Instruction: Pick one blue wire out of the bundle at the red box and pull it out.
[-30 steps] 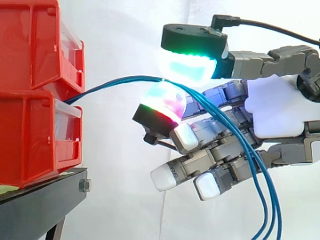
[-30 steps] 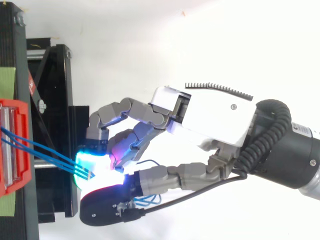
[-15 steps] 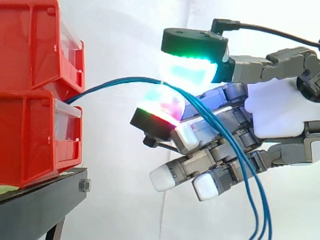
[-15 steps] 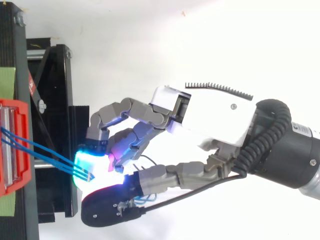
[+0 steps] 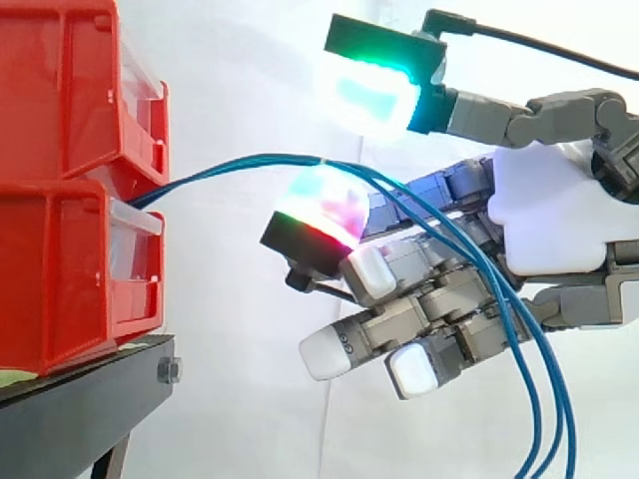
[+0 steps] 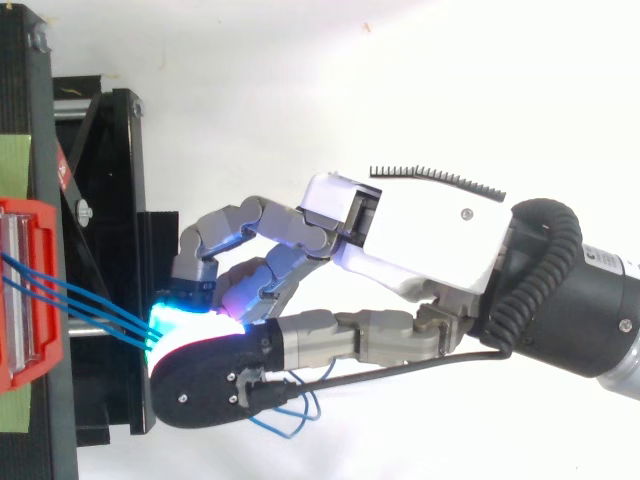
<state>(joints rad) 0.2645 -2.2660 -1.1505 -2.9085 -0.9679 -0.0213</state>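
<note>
Three blue wires (image 5: 240, 165) run out between the two stacked red boxes (image 5: 70, 269) and arch to the right. They lie across the top of one fingertip pad (image 5: 324, 200) glowing red and cyan, then drop past the curled fingers to the bottom right. My hand (image 5: 559, 220) reaches in from the right. Its thumb pad (image 5: 371, 95), glowing green, hangs above the wires with a clear gap, so nothing pinches them. In the top view the wires (image 6: 90, 305) lead from the red box (image 6: 30, 290) to the glowing pads, under the thumb of the hand (image 6: 420, 230).
The red boxes rest on a black stand (image 5: 80, 409) at the left, before a white curtain. Slack blue wire loops (image 6: 290, 420) hang below the thumb. Green tape (image 6: 15, 165) lies on the stand beside the box.
The thumb has lifted up off the wires, opening a gap above the fingertip they rest on. From above, it has swung over the wire ends. The wires' hanging part shifted slightly right.
</note>
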